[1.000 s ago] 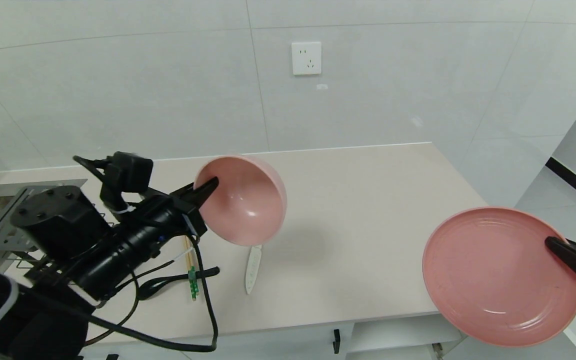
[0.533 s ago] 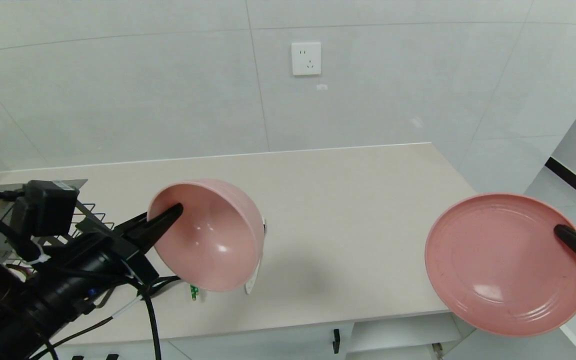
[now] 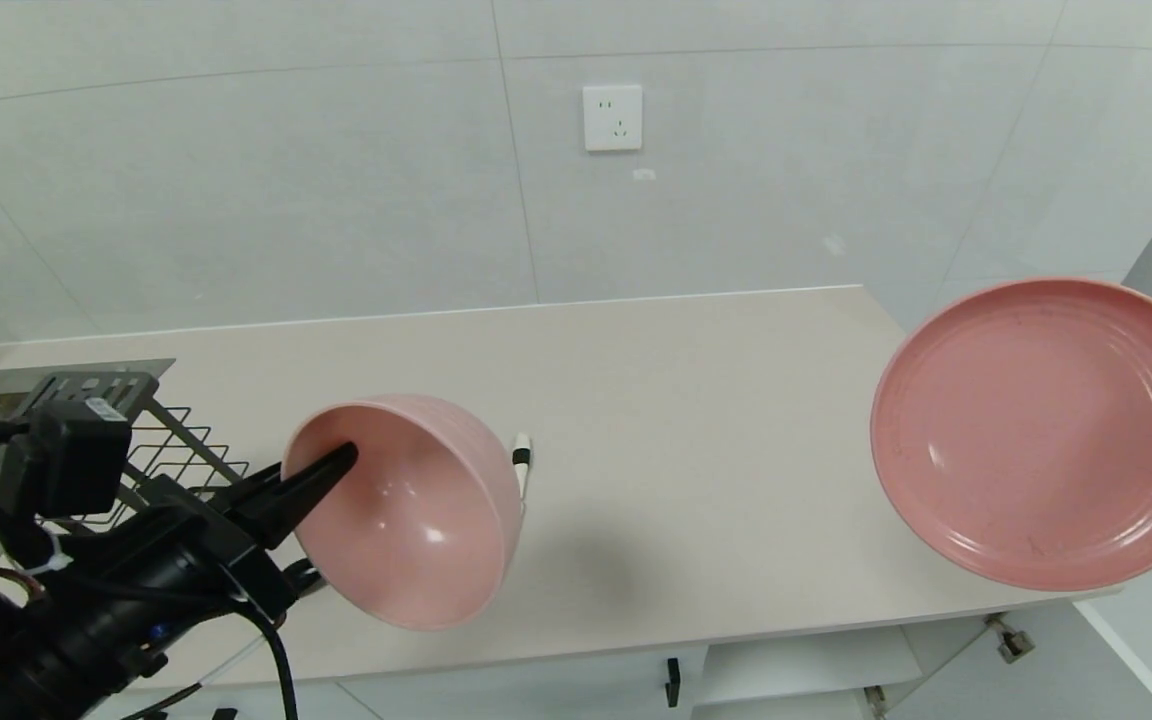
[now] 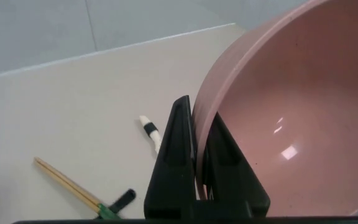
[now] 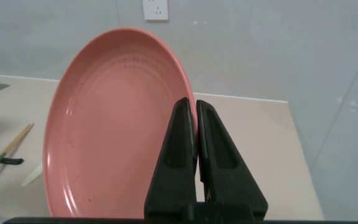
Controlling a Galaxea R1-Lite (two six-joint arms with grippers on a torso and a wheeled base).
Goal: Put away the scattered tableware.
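Tableware first: where is each piece?

I have two pieces. My left gripper (image 4: pixel 197 115) has the pink bowl (image 3: pixel 406 510) by its rim, one finger inside and one outside. The bowl is tipped on its side above the near left part of the counter (image 3: pixel 716 400), clear of the surface, with its shadow on the top beside it.

And your right side?

My right gripper (image 5: pixel 191 106) is pinched narrow on the rim of the pink plate (image 3: pixel 1026 430). The plate is tilted steeply, its face toward the head camera, and it hangs in the air past the counter's right end.

What lies loose?

A white knife (image 3: pixel 521 462) with a dark band near one end lies flat on the counter, just behind the bowl. A pair of wooden chopsticks (image 4: pixel 67 183) with a green band lies on the counter near it, with a small black piece touching the green end.

Any writing you can read?

None I can make out. A pale sticker sits on my left wrist camera (image 3: pixel 76 450), but its print is too small to read. The knife's and the chopsticks' markings are only bands of colour to me.

What else is around?

A wire dish rack (image 3: pixel 166 440) stands at the counter's left end, behind my left arm. A white wall socket (image 3: pixel 613 117) sits on the grey tiles above the middle of the counter.
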